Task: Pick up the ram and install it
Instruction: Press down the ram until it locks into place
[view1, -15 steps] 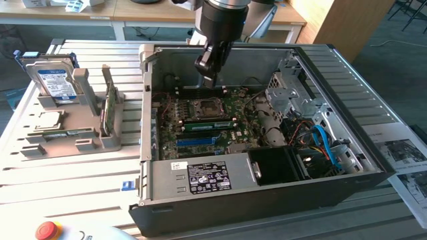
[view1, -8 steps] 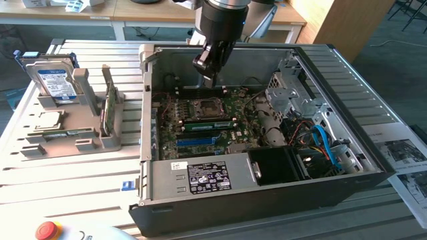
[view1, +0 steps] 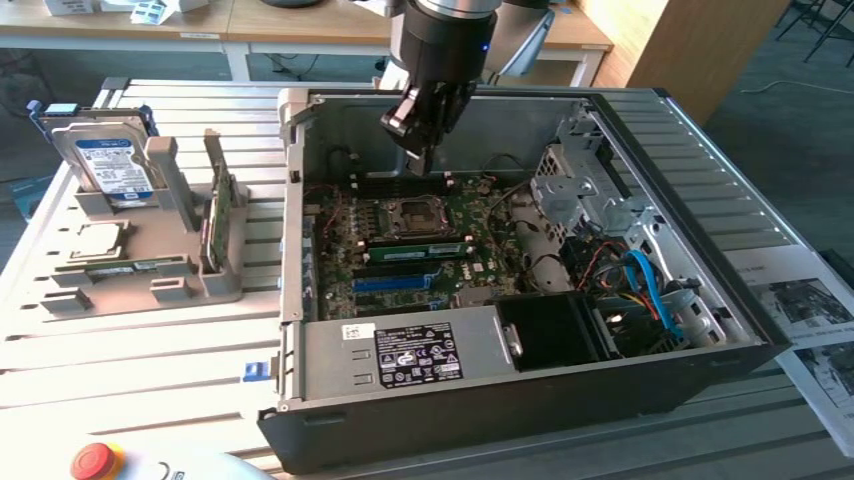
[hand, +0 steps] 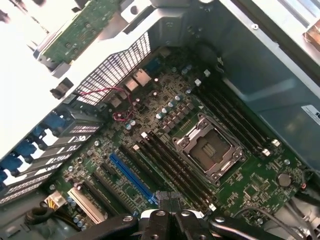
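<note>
**Finding 1: end effector.** The end effector (view1: 416, 160) hangs over the far half of the open case (view1: 534, 400), above the board and clear of it. Its tips are pressed together. In the wrist view the end effector (hand: 170, 202) shows nothing clamped between them. Judged empty.

**Finding 2: ram.** A thin green stick, taken to be the ram (view1: 134, 267), lies low in the grey rack (view1: 200, 285) on the surface (view1: 134, 350). It is outside the case, on the exterior view's left. Nothing touches it.

**Finding 3: governing relation.** The ram is well apart from the end effector, toward the exterior view's left and nearer the camera, with the case wall between them. Its long axis runs roughly across the exterior view, close to parallel with the memory slots beside the socket (view1: 407, 215). By that judgement a carry across would need little turning of the stick.

**Finding 4: reservation.** A second green strip (view1: 416, 250) stands along the slots on the near side of the socket. It is a seated stick, not bare board, though the wrist view does not settle it.

**Status.** Pick-up judged not yet made.
</note>
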